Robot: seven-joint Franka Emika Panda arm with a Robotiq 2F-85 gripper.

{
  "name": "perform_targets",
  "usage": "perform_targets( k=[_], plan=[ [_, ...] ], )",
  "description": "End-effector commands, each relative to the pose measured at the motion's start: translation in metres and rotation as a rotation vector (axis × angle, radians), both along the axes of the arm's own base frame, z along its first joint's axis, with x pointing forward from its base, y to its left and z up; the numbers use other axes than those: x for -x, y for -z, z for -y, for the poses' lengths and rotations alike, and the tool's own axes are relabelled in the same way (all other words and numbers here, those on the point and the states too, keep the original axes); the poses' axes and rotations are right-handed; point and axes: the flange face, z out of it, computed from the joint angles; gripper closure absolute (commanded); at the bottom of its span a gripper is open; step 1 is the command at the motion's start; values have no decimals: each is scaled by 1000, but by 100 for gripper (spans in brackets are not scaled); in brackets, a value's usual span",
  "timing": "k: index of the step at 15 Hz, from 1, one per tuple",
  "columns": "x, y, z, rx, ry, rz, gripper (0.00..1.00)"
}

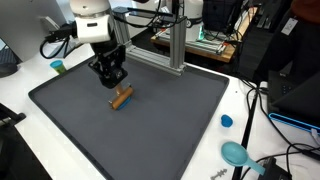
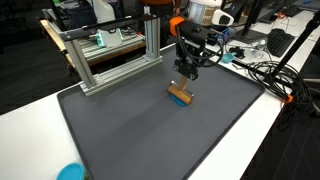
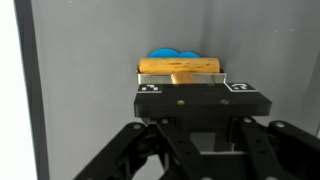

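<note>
Our gripper (image 1: 113, 82) hangs straight over the wooden tool (image 1: 121, 97), which it holds above the mat (image 1: 175, 120). The jaws are closed on it.

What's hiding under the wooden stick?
A blue piece peeks out beneath the wooden stick, lying on the grey mat. Its remainder is covered by the wood.

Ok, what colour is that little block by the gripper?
The block is tan wood with a separate blue piece under it; clearest in the wrist view.
</note>
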Motion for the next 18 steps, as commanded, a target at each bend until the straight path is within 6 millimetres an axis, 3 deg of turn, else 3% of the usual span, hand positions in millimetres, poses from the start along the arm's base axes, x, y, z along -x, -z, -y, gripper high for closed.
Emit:
perform_targets(
  k=[1, 8, 18],
  plan=[
    [3, 44, -2, -115, -15, -37, 78],
    [3, 46, 9, -173, -8, -45, 78],
    [3, 46, 8, -238, 13, -50, 78]
  ],
)
